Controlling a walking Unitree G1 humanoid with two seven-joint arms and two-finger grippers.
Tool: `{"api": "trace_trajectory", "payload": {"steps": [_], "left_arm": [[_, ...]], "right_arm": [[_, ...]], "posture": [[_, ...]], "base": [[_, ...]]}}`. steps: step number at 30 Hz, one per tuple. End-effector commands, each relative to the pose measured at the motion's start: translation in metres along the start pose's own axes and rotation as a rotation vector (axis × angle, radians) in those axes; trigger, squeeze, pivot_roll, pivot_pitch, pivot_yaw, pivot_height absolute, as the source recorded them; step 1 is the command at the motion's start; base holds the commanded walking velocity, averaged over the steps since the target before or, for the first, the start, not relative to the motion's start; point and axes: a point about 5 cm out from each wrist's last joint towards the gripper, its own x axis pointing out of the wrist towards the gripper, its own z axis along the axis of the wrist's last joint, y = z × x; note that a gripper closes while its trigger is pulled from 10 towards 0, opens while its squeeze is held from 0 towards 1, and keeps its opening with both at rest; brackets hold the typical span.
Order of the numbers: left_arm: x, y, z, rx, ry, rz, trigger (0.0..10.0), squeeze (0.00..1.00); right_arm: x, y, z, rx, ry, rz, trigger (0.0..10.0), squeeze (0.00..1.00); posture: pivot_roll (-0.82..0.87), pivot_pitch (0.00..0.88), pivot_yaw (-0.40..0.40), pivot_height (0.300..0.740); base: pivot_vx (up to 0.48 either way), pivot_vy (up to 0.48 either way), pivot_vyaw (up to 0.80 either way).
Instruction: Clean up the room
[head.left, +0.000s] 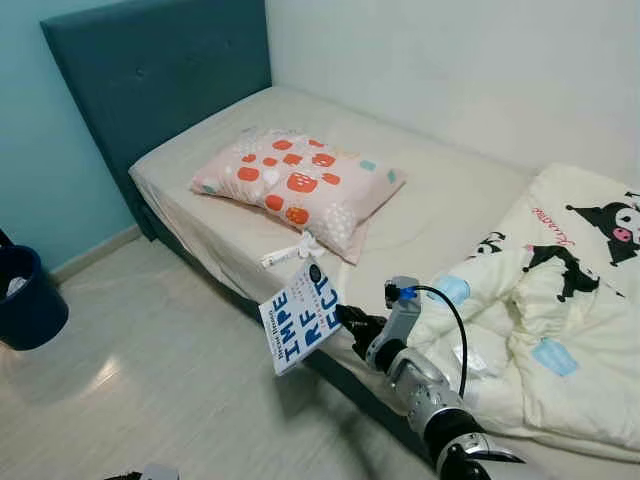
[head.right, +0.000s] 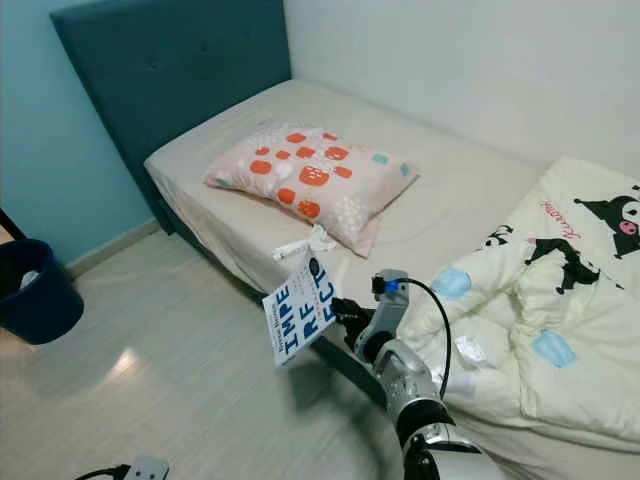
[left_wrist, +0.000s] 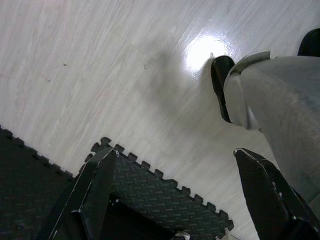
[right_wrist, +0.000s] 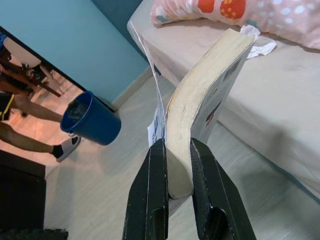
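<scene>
My right gripper (head.left: 350, 318) is shut on a white paperback book (head.left: 301, 316) with blue block letters, holding it in the air beside the bed's near edge. In the right wrist view both black fingers (right_wrist: 151, 187) clamp the bent book (right_wrist: 200, 95) by its lower end. A crumpled white tissue (head.left: 296, 250) lies on the mattress just beyond the book, below a pink pillow (head.left: 300, 184) with red patches. My left gripper (left_wrist: 175, 200) hangs open over the pale floor and a black foam mat (left_wrist: 150, 195).
A cream cartoon-print duvet (head.left: 560, 310) is bunched on the bed's right part. A dark blue bin (head.left: 25, 295) stands by the teal wall at left. In the right wrist view a person's legs (right_wrist: 30, 132) stand near the blue bin (right_wrist: 92, 120). Pale floor lies left of the bed.
</scene>
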Motion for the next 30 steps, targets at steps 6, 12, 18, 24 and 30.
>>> {"api": "trace_trajectory", "payload": {"steps": [6, 12, 18, 24, 30], "left_arm": [[-0.001, 0.000, -0.005, -0.007, 0.010, -0.005, 10.0, 0.00], [-0.001, 0.000, -0.005, -0.010, 0.009, -0.001, 10.0, 0.00], [-0.001, 0.000, -0.005, -0.028, 0.006, 0.007, 10.0, 0.00], [-0.001, 0.000, -0.005, -0.022, 0.009, 0.006, 10.0, 0.00], [-0.001, 0.000, -0.006, -0.021, 0.008, 0.004, 10.0, 0.00]], "right_arm": [[0.003, 0.009, 0.007, -0.036, -0.044, 0.079, 10.0, 0.00], [0.004, 0.010, 0.008, -0.069, -0.047, 0.079, 10.0, 0.00], [0.003, 0.003, 0.012, -0.034, -0.058, 0.028, 10.0, 0.00], [-0.001, -0.009, 0.014, -0.012, -0.065, -0.055, 10.0, 0.00], [-0.006, -0.021, 0.020, 0.012, -0.108, -0.136, 10.0, 0.00]], "posture": [[-0.04, 0.119, -0.001, 0.740], [-0.04, 0.120, -0.002, 0.740], [-0.04, 0.122, -0.001, 0.740], [-0.04, 0.124, -0.001, 0.740], [-0.03, 0.125, -0.001, 0.740]], "base": [[0.480, 0.000, 0.00], [0.471, 0.000, 0.53], [0.076, 0.000, 0.00], [0.000, 0.000, -0.51], [0.000, 0.000, -0.61]]}}
